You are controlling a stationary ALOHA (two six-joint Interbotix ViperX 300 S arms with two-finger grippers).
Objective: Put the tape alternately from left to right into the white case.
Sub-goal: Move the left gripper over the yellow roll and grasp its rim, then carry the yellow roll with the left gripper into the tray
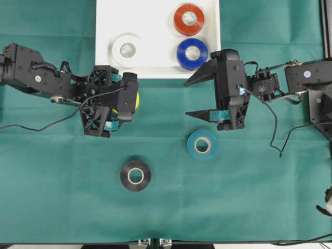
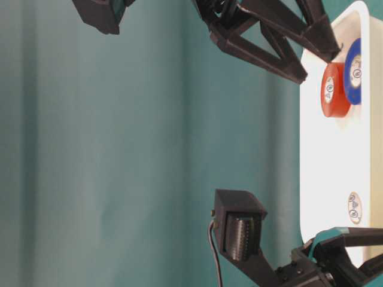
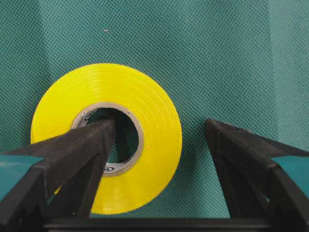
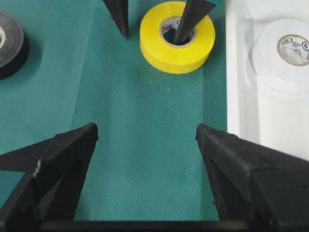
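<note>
The yellow tape [image 3: 154, 111] lies flat on the green cloth just below the white case [image 1: 155, 65]. My left gripper [image 3: 159, 125] is open and straddles the roll's wall, one finger in the core hole and the other outside on the cloth. In the overhead view only a yellow sliver [image 1: 137, 100] shows beside it. White tape [image 1: 127, 50], red-orange tape [image 1: 189, 19] and blue tape [image 1: 192, 53] lie inside the case. Teal tape [image 1: 202, 144] and black tape [image 1: 136, 175] lie on the cloth. My right gripper [image 1: 187, 98] hangs open over bare cloth, holding nothing.
The case's front rim [image 4: 234, 96] runs just right of the yellow roll [image 4: 159, 48] in the right wrist view. A loose cable [image 1: 275, 135] droops from the right arm, and another [image 1: 31, 124] trails from the left arm. Green cloth covers the table.
</note>
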